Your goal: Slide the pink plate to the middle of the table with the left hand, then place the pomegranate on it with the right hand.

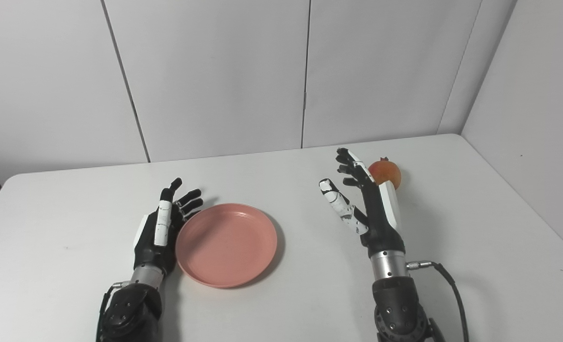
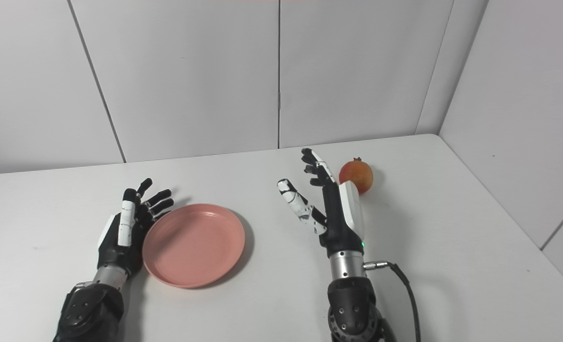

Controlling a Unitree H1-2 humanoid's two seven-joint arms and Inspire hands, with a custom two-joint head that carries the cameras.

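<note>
Twin head cameras, angled down over roughly the same table (image 1: 281,294)

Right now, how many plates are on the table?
1. The pink plate lies on the white table, touching the left hand. None looks hidden.

**White surface and panelled walls**

A white surface (image 1: 281,304) with rounded far corners fills the lower half of the frame; it is matte and shows a few faint marks at lower left. Behind it, across the upper half, stands a back wall (image 1: 215,76) of pale grey panels split by thin dark vertical seams. A second panelled wall (image 2: 523,118) runs down the right side of the frame, meeting the back wall in a corner at upper right.
</note>
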